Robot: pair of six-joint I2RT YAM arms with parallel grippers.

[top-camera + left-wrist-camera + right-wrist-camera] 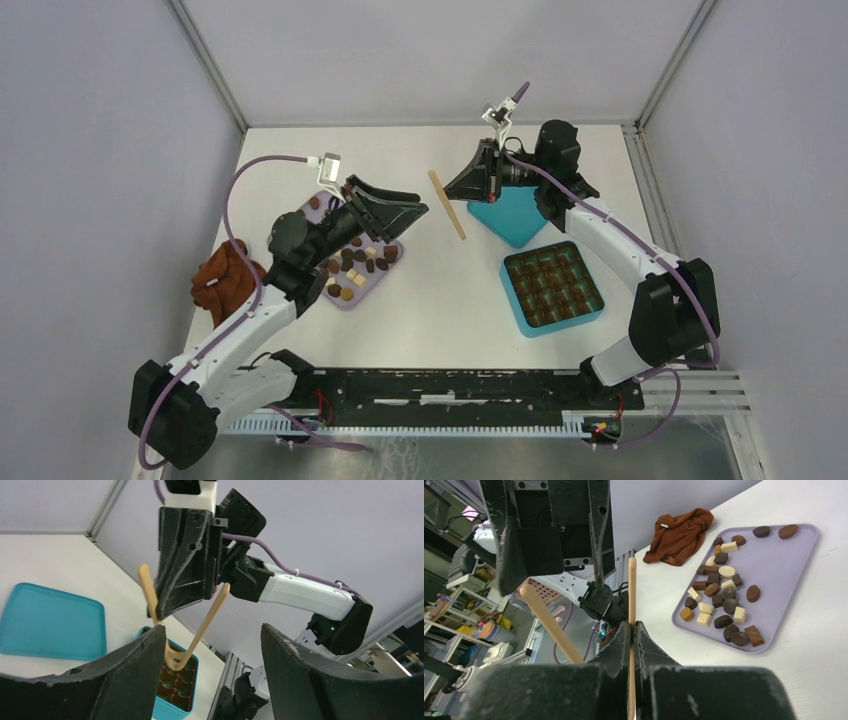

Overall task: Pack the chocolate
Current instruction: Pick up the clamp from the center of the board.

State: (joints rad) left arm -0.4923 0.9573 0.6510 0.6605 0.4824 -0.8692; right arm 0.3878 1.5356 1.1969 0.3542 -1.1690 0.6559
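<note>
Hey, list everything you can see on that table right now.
chocolate pieces: over twenty, dark brown, mid brown and cream, on the tray
tray: one, lavender, left of centre
cloth: one, rust-brown, left of the tray
tongs: one, wooden, centre, in the right pincer
lid: one, teal, flat, right of centre
box: one, teal, brown gridded insert, near right
left pincer: one, black, open, beside the tray
right pincer: one, black, shut on the tongs
</note>
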